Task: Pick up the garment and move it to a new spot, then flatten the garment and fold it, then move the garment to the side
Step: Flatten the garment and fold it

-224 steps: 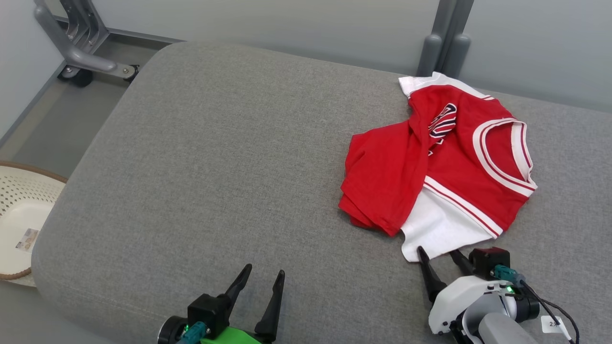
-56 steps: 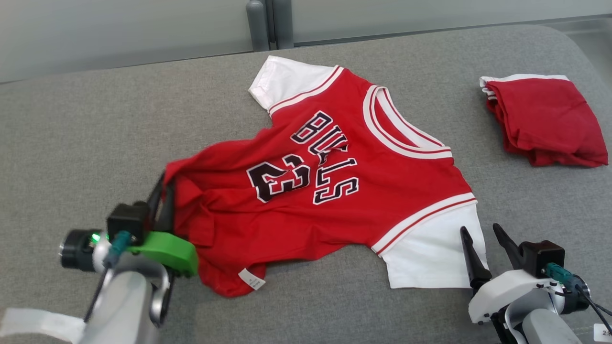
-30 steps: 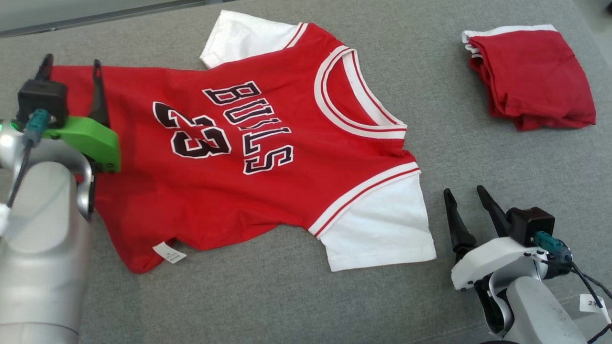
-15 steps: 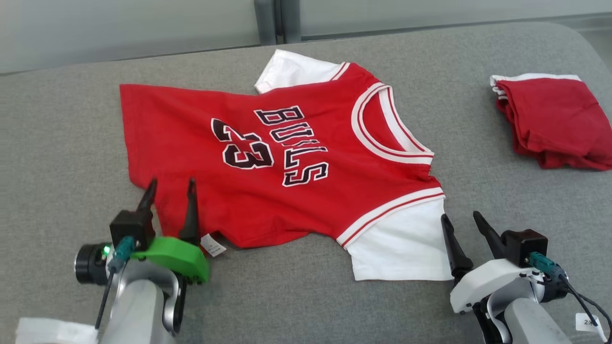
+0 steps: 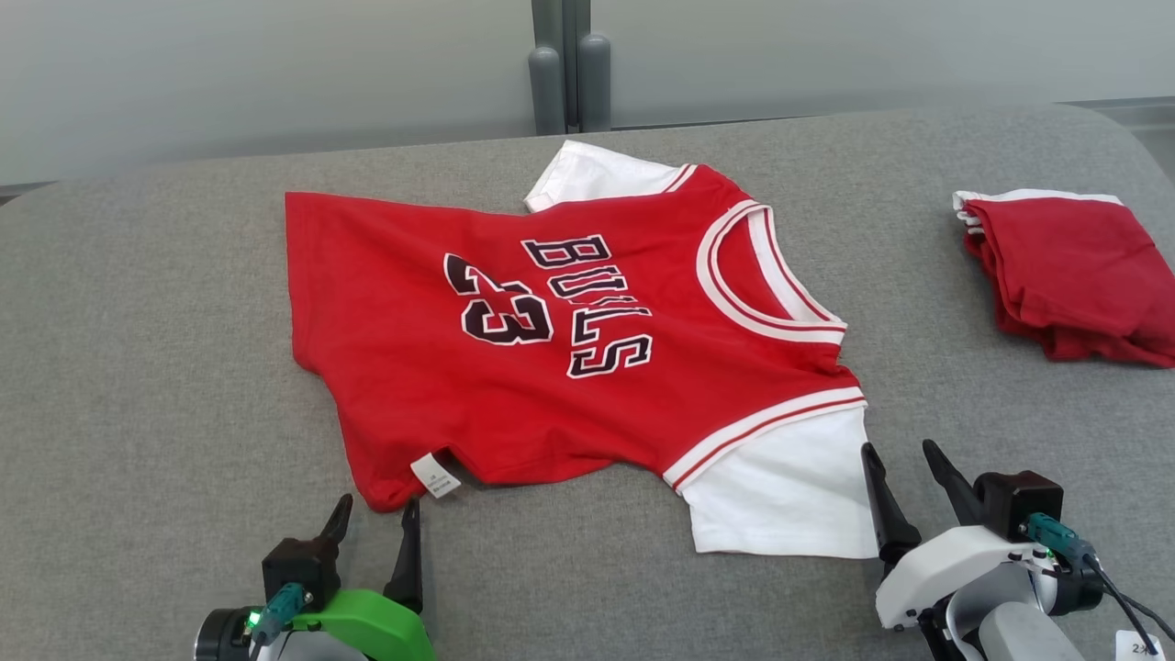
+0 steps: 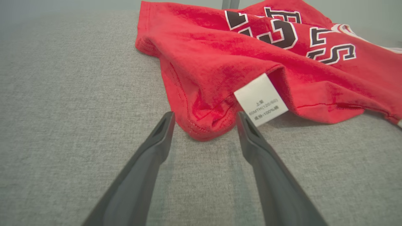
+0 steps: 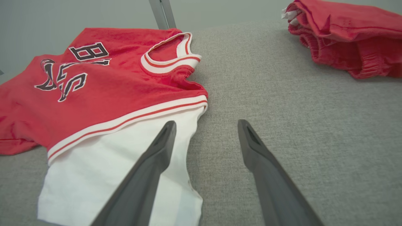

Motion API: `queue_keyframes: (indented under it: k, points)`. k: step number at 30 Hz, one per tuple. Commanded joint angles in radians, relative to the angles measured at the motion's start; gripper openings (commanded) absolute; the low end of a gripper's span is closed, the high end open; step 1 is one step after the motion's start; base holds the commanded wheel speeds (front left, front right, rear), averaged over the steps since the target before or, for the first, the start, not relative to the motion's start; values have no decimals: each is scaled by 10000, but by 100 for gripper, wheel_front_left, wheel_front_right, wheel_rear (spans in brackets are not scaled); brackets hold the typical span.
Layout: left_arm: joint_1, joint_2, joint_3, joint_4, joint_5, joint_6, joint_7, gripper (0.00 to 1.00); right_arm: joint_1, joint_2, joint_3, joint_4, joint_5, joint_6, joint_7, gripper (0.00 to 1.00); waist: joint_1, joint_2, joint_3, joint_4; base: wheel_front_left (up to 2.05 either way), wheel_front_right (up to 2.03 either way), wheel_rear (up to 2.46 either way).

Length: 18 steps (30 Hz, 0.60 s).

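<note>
Red jersey (image 5: pixel 514 404) reading BULLS 23, white hem tag (image 6: pixel 260 99), left end effector (image 5: pixel 379 502) and right end effector (image 5: pixel 897 446) spread, empty.

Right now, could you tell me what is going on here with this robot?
A red Bulls jersey lies spread face up on the grey cushion, not yet folded. Both grippers are open and hold nothing: the left gripper sits just short of the hem corner by the white label, the right gripper beside the near white sleeve. Another red garment lies folded at the right.
</note>
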Motion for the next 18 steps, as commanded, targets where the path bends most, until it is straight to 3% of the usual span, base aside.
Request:
queue_keyframes:
  k: [1,5,13,18]
  points:
    - [54,14,-78,21,-28,-28,-2,100,122,18,8,27,-46,-16,6,100,0,0,-13,-12,0,0,0]
    - [20,14,-360,123,0,-73,-2,100,99,-21,80,62,-40,-16,6,100,0,0,-74,-73,0,0,0]
    - [-91,17,-376,634,-261,433,-2,100,142,-161,157,128,38,-16,6,100,0,0,-174,-294,0,0,0]
    - [-162,21,-217,691,-530,527,-2,100,177,-205,96,85,6,-16,6,100,0,0,-105,-354,0,0,0]
